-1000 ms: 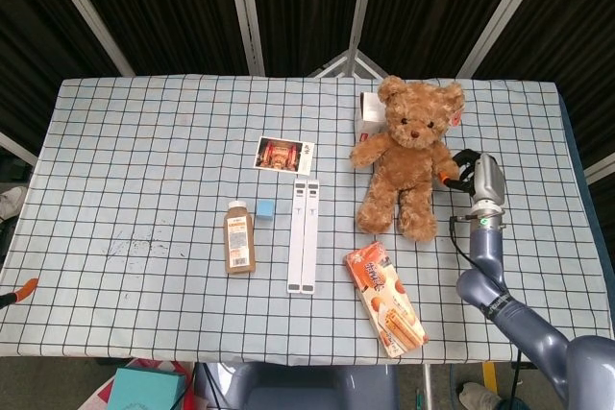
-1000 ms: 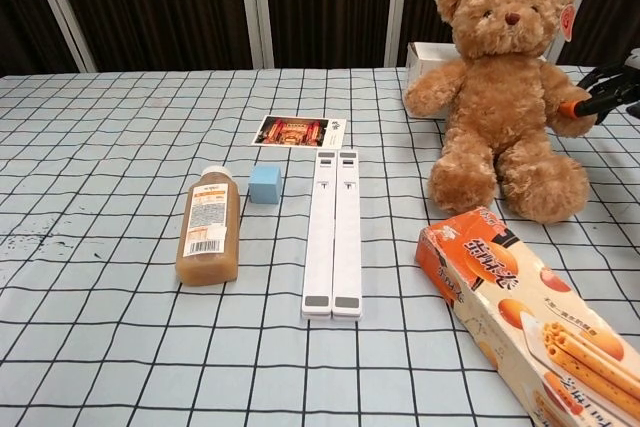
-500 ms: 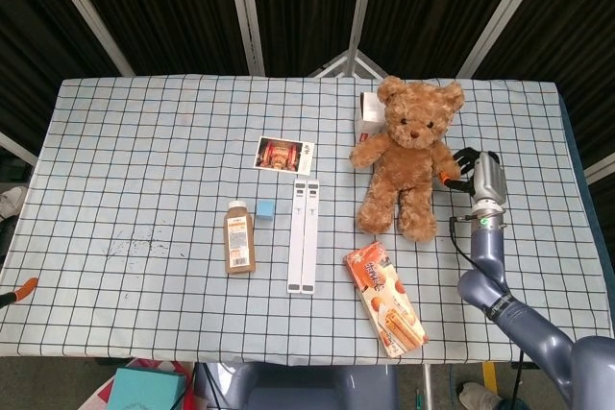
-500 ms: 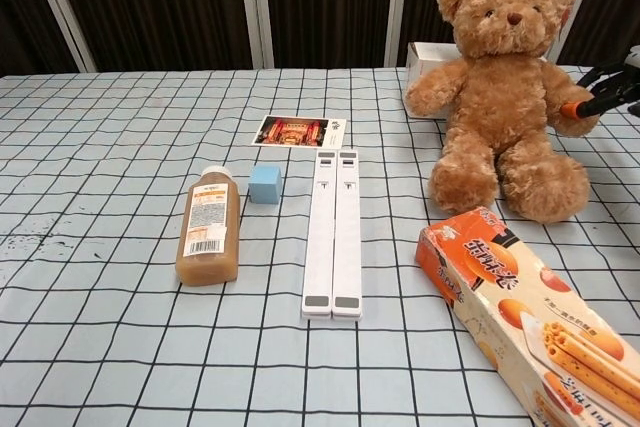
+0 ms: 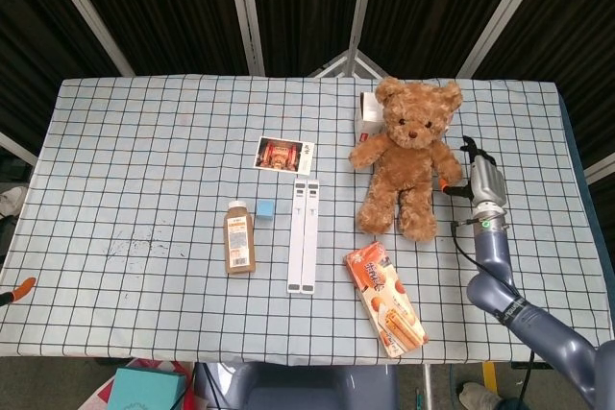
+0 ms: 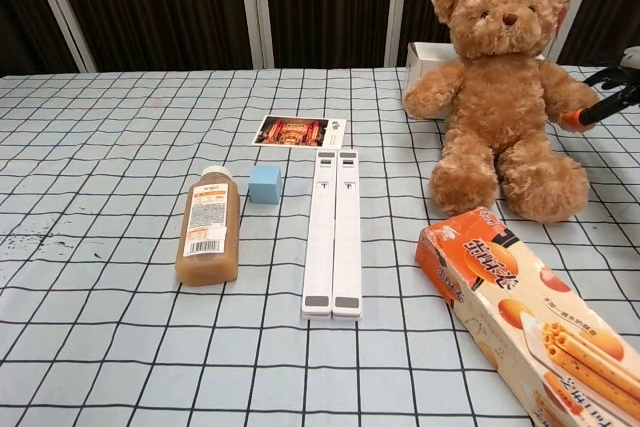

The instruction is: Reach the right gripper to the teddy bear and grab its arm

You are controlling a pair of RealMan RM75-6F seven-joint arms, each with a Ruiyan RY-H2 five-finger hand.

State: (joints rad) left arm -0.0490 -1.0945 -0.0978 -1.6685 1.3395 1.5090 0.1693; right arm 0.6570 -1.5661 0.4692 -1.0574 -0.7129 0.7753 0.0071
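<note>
While the right hand (image 5: 459, 178) is open beside the teddy bear's arm, its orange-tipped thumb is at the fur. Sitting upright at the table's (image 5: 135, 160) far right, the bear has a white box (image 5: 368, 110) behind it and a snack carton (image 5: 385, 299) in front.

Right arm rising from the bench's near right corner, right hand (image 5: 478, 172) by the right edge, orange-tipped fingers (image 6: 578, 117) pointing inward
</note>
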